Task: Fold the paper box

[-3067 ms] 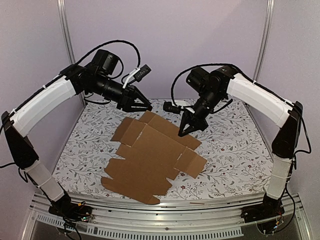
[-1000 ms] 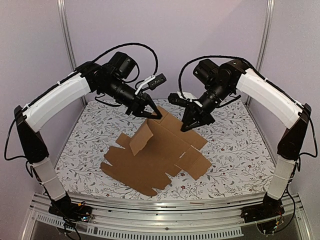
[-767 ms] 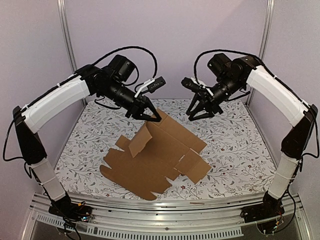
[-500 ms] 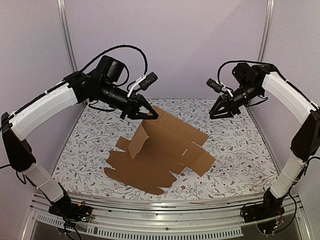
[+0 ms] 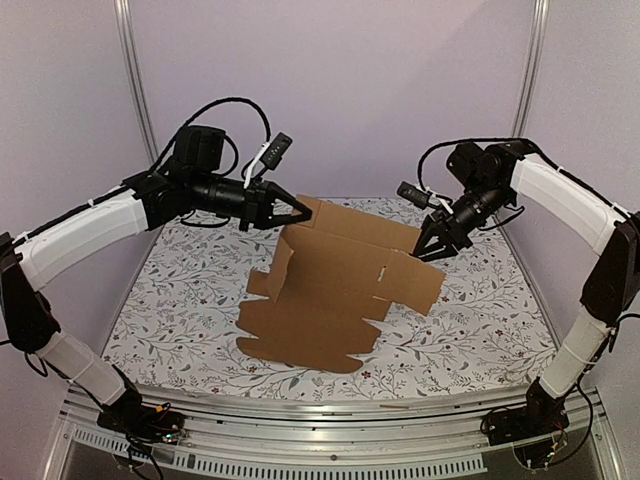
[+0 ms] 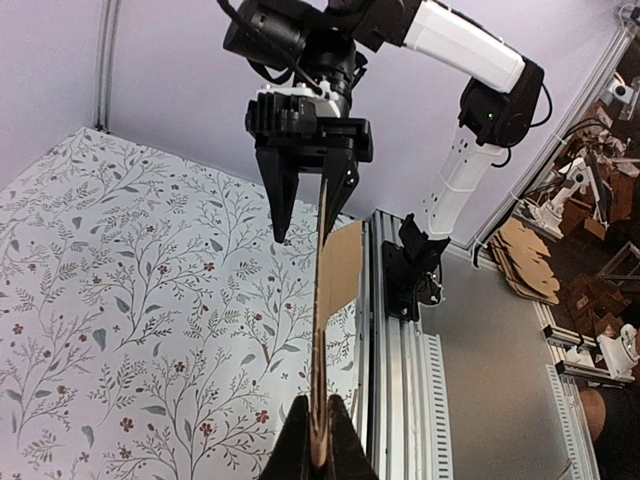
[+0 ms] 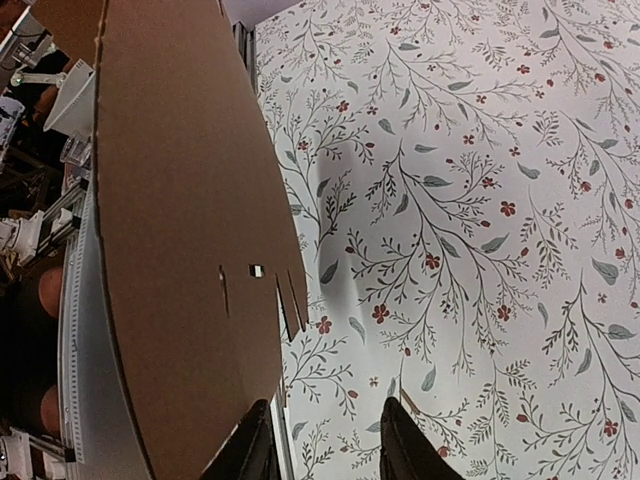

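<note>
While left gripper (image 5: 299, 212) clamps paper box (image 5: 340, 285) edge aloft, right gripper (image 5: 429, 249), jaws parted beside it, should get astride it before closing.

**Soft, even light; blur only close to the wrist lenses**

You are working in bright, diffuse light from above, with a mild violet cast off the walls. The table (image 5: 470, 300) shows no glare. Shadows are faint: in the right wrist view the paper box (image 5: 345, 265) leaves only a pale grey smear beside its edge. The white arm covers (image 5: 75, 240) sit close to overexposed. Overhead, the wide lens bows the posts (image 5: 133, 90) and the front rail (image 5: 350, 425). At the left wrist, the left end effector (image 6: 318, 455) and the cardboard edge it pinches blur near the lens. The fingers (image 7: 252, 445) of the right end effector (image 7: 328, 420) are dark and soft.
</note>
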Controlling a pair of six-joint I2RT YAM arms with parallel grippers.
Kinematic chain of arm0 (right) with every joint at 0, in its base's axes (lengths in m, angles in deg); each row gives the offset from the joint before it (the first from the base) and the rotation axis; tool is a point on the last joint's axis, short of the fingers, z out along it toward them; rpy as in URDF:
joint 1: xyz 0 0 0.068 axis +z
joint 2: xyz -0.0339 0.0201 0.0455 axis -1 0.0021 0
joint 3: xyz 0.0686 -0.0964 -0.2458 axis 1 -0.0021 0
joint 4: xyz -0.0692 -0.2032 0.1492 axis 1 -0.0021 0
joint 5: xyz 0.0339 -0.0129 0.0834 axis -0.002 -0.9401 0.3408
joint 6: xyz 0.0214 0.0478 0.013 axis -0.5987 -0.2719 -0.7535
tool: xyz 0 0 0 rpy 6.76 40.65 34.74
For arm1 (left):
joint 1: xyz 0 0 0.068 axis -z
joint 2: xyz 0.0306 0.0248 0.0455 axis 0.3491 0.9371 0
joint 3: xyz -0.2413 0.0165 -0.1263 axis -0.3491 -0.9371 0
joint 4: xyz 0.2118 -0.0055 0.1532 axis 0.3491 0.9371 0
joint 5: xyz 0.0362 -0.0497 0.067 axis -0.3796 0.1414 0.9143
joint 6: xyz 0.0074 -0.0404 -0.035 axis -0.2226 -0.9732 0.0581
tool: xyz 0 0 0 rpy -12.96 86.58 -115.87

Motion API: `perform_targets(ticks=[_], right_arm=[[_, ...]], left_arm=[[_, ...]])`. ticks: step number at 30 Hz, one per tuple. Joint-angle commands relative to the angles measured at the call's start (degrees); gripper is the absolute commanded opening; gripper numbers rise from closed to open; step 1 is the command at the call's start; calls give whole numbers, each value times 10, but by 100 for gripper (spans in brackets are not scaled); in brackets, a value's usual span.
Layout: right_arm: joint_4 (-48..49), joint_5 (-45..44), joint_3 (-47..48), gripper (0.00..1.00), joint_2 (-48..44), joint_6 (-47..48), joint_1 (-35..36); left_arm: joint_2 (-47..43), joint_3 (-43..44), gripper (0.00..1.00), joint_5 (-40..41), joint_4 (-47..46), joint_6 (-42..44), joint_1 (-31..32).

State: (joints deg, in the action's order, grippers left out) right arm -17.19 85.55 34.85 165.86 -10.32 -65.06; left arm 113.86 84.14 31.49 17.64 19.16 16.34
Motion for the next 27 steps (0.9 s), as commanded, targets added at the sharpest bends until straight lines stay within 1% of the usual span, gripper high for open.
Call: perform_targets(ticks=[1,6,10,12,13,14,16,18,20,23,25,27], right_arm=[[-48,10,23,34,-9,1,18],[-67,-1,44,30,-9,13,18],[-45,-19,37,28,-25,7,4],[-42,8,38,28,-23,-1,-16],[-44,51,39,28,-18,-2,-31],[-50,89,41,28,-11,-2,-47],[-89,135,55,29,19,15,-69],[-107,145,66,30,53,44,-75],[-104,154,69,30,90,49,-78],[-118,184,85,30,131,52,-79],[-144,202,106,31,156,65,-78],[-171,216,124,31,185,86,-79]], left_arm=[[9,-17,0,-8,-54,-28,-7],[13,-19,0,-4,-50,-24,-8],[11,-21,0,-16,-48,-21,-10],[15,-24,0,-30,-54,-29,-18],[19,-29,0,-39,-69,-44,-24],[23,-37,0,-45,-90,-72,-31],[41,-65,0,-68,-175,-152,-43],[64,-93,0,-102,-283,-240,-53],[88,-119,0,-125,-396,-333,-60],[119,-142,0,-137,-539,-450,-70],[132,-150,0,-138,-579,-480,-75],[142,-158,0,-135,-597,-490,-80]])
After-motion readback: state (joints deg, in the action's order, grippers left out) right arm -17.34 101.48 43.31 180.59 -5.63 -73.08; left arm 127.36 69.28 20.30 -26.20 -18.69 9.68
